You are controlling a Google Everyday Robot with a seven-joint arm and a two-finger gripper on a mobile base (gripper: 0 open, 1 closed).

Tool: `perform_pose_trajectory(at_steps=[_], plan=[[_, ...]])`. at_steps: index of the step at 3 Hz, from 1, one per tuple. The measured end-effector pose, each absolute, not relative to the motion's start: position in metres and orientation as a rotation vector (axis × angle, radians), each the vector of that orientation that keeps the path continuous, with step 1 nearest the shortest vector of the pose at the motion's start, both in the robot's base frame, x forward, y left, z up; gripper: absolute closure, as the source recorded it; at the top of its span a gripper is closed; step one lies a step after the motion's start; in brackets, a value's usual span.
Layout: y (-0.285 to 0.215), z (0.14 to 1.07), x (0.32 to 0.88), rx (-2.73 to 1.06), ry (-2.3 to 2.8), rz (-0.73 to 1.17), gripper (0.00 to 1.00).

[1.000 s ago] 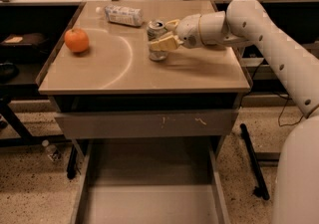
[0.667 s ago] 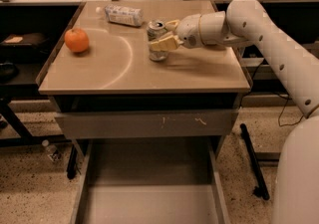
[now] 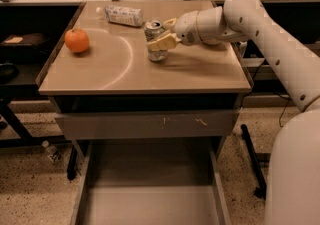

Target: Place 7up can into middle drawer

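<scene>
Nearest, the middle drawer [image 3: 150, 204] is pulled out at the bottom of the view with its flat floor showing, same as a second ago. Above it is the closed grey drawer front [image 3: 145, 125] with pale scratches, then the tan table top [image 3: 200, 76]. The jaws have closed since the earlier frames; can, arm and the other items sit about where they were. The white arm [image 3: 265, 34] comes in from the right edge and bends at an elbow near the far right corner of the table. Its forearm runs roughly level to the left over the table top. The gripper [image 3: 160, 34] is at mid-table toward the back, right at the 7up can [image 3: 154, 30]. The jaws are closed around it, one yellowish finger [image 3: 162, 44] across the can's near side and the other at its far side by the rim. The can stands upright on the table, pull-tab top up, not lifted, well away from the drawer below. To the left is an orange [image 3: 77, 40], well apart from the can. Farther back a clear plastic bottle [image 3: 124, 15] lies on its side, just behind and left of the can.
</scene>
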State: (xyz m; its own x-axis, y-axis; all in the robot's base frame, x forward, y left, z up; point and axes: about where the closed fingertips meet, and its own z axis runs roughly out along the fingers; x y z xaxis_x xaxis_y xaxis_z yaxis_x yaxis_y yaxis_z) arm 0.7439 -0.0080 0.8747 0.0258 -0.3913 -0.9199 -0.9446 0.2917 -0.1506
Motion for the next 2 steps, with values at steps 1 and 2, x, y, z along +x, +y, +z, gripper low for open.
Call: perform_pose_trajectory(at_steps=[1,2], plan=[[-0.016,0.889,0.735,-1.292,1.560,0.680,1.00],[-0.033,0.909,0.708,-1.294,1.538,0.674,1.00]])
